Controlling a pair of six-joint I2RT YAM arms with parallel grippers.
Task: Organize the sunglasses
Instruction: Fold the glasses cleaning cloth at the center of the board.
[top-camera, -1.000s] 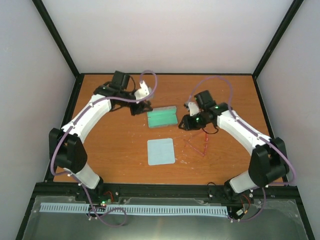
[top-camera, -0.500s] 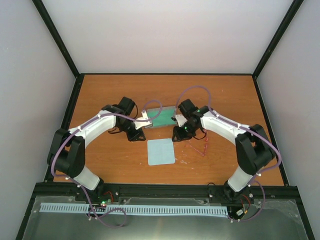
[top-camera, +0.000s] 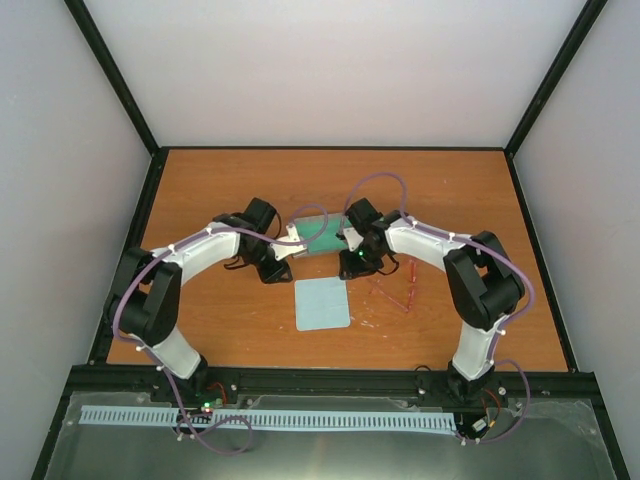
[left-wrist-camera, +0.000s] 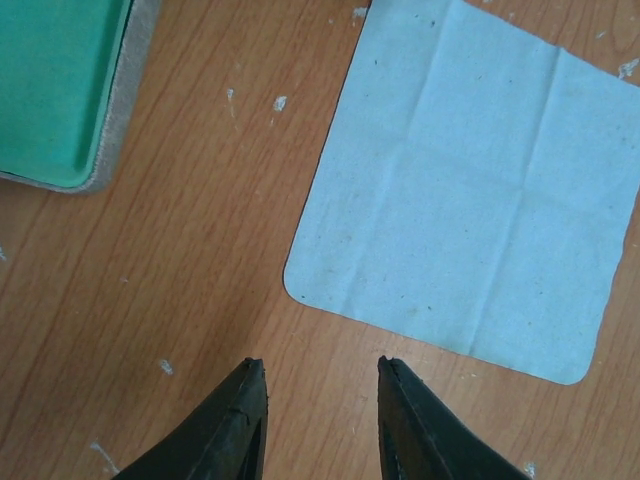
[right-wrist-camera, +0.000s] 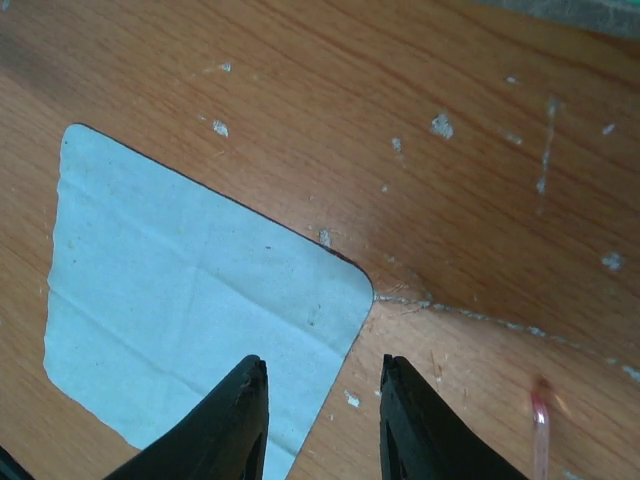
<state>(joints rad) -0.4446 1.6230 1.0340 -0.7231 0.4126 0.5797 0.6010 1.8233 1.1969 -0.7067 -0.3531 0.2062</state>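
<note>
The sunglasses (top-camera: 398, 297), a thin translucent red wire frame, lie on the table right of the light blue cloth (top-camera: 322, 303). One red arm tip shows in the right wrist view (right-wrist-camera: 540, 420). The grey case with teal lining (top-camera: 318, 232) lies open behind the cloth, partly hidden by both wrists. My left gripper (top-camera: 278, 262) is open and empty over bare wood (left-wrist-camera: 322, 365), just short of the cloth's corner (left-wrist-camera: 470, 190), with the case (left-wrist-camera: 50, 90) to its right. My right gripper (top-camera: 352, 266) is open and empty (right-wrist-camera: 322, 362), above the cloth's other far corner.
The wooden table (top-camera: 220, 320) is boxed in by a black frame and white walls. Both arms arch inward from the near edge. White scuffs mark the wood (right-wrist-camera: 440, 125). A strip of the case's grey edge shows at the top of the right wrist view (right-wrist-camera: 570, 8).
Both arms have swung inward and come nearer, from either side of the case down to the far corners of the cloth. Case, cloth and sunglasses have not moved.
</note>
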